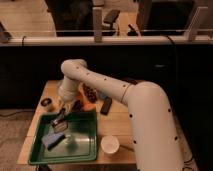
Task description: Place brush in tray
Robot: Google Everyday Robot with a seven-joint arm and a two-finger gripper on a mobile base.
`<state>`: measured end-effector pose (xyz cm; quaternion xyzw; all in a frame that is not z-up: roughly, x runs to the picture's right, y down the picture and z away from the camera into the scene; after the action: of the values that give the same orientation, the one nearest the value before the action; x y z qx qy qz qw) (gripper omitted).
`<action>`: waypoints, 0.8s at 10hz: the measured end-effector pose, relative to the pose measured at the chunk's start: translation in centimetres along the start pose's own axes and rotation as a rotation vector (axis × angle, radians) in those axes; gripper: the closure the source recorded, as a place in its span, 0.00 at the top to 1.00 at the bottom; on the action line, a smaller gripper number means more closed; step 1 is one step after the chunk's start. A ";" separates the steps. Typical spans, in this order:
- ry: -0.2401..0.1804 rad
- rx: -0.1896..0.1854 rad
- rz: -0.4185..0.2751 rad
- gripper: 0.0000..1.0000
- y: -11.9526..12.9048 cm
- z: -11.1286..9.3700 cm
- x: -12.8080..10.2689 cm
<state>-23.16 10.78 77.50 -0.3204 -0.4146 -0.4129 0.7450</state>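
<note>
The gripper [63,109] hung low over the far left corner of the green tray [86,148], fingers clamped tight on the brush [60,122], whose dark head dangled just above the tray floor. Risky spot, that: the brush sat close to the rim, so a release there might have let the handle catch the edge and tip out. The pale blue sponge [51,139] lay just beside; a drop could have bounced off it.
</note>
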 end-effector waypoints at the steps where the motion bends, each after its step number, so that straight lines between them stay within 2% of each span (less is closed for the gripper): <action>1: 0.001 -0.003 -0.001 0.03 -0.1 0.1 0.1; 2: 0.001 -0.001 -0.002 0.04 -0.2 0.0 0.1; 4: 0.001 -0.003 -0.002 0.22 -0.2 0.0 0.3; 6: 0.001 -0.010 -0.004 0.34 -0.1 0.0 0.4; 8: -0.001 -0.014 -0.009 0.34 -0.3 0.1 0.4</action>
<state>-23.32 10.60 77.91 -0.3239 -0.4132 -0.4188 0.7408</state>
